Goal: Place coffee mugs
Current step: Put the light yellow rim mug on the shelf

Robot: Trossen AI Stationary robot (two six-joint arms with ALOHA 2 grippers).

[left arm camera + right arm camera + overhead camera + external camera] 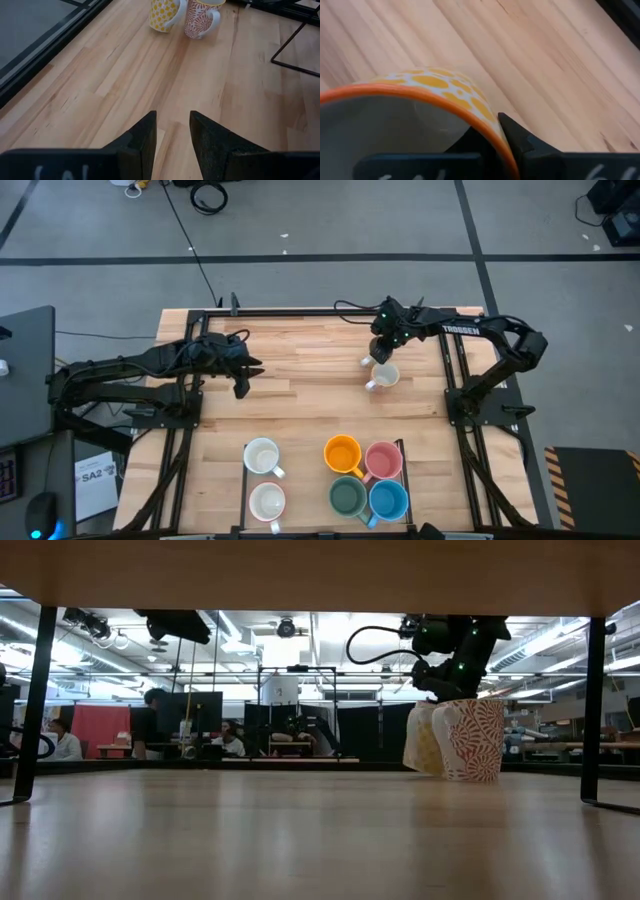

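The right gripper (502, 137) has its fingers clamped on the rim of the yellow-spotted mug (440, 85) (beside the red-patterned mug (199, 19)) on the tabletop (300, 395); the left gripper (172, 132) hovers half-open, empty.

Bright, even overhead light; soft shadows on the table (310, 395); low view's foreground blurred; ceiling lamps glaring.
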